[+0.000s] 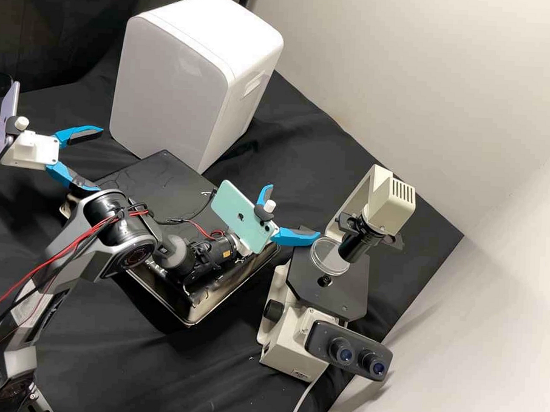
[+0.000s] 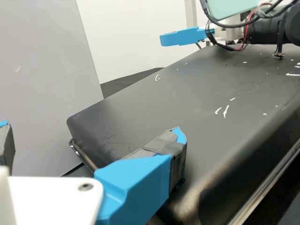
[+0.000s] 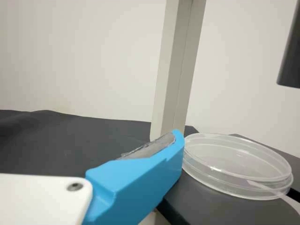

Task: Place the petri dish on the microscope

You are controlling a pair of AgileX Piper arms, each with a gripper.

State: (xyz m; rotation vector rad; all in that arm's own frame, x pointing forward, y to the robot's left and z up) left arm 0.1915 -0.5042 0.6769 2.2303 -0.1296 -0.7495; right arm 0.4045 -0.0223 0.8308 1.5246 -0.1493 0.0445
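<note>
The clear petri dish (image 1: 329, 256) lies flat on the black stage (image 1: 344, 291) of the beige microscope (image 1: 293, 340), just under its dark lens tube. My right gripper (image 1: 293, 211) is open beside the dish, to its left. One of its blue fingers (image 3: 140, 178) lies next to the dish (image 3: 236, 164), and I cannot tell if they touch. My left gripper (image 1: 95, 158) is open and holds nothing at the far left of the bench. One of its fingers (image 2: 140, 183) sits at the corner of a black box (image 2: 211, 108).
A flat black box on a metal tray (image 1: 166, 189) sits between the arms, under the right arm's wrist. A tall white appliance (image 1: 195, 75) stands behind it. The microscope's eyepieces (image 1: 353, 355) face the bench's front right edge. A white wall rises at right.
</note>
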